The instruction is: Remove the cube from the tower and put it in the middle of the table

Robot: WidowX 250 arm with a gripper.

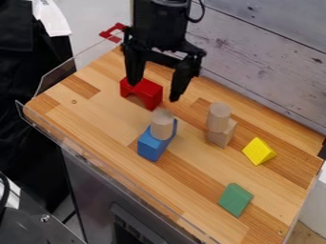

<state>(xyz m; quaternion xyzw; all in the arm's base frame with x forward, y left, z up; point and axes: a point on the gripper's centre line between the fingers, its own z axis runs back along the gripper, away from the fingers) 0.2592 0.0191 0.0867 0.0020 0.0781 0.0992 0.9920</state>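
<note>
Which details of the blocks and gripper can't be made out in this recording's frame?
All in the camera view:
- Wooden cube: top face, largely covered by the cylinder on it.
- Blue block: the part behind the other cylinder.
- Red arch: its upper left, behind one finger of the gripper; contact unclear.
- Arm: upper part, cut off by the top edge.

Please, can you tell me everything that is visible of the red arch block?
The red arch block looks like painted wood, with a rounded cutout in its lower side. It stands upright on the wooden table, farther from the camera than the blue block. The open tool hangs by it, one finger partly hiding it; I cannot tell whether they touch.
</note>
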